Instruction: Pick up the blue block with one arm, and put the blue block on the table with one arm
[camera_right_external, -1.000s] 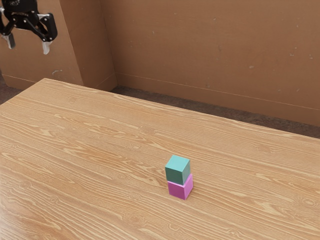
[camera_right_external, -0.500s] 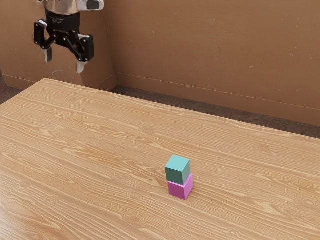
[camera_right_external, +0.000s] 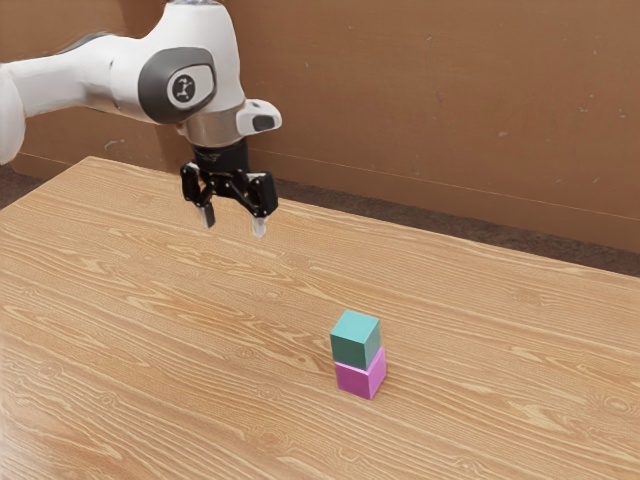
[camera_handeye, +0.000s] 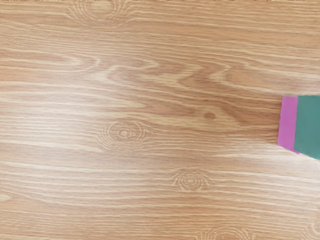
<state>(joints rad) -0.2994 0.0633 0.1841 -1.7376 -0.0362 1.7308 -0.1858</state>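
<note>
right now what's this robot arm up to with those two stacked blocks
The arm isn't handling anything at this moment. Its tool hangs open and empty above the table, off to the side of the stack. The teal block, likely the "blue" one in the task, sits on top of the magenta block, which rests on the table. Picking up the teal block and putting it down on the table are both yet to be done.
</note>
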